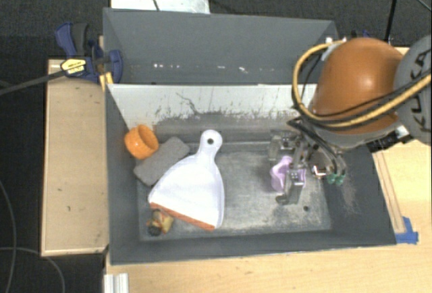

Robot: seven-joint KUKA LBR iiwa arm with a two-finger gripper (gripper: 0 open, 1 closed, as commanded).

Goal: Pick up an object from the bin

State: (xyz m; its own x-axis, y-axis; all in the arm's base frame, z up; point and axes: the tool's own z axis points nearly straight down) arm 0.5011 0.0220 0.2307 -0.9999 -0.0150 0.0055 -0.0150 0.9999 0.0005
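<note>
My gripper [289,185] is low over the right part of the bin floor, fingers pointing down. A small pale purple object [279,173] sits right beside its fingers, touching or between them; I cannot tell which. A white dustpan-shaped scoop [192,187] with an orange lower edge lies in the middle left of the bin, well left of the gripper.
A grey sponge block [160,158] and an orange cup [141,141] lie at the left wall. A small brown and dark thing [159,221] rests at the front left corner. The orange dome and cables on the wrist hang over the bin's right side.
</note>
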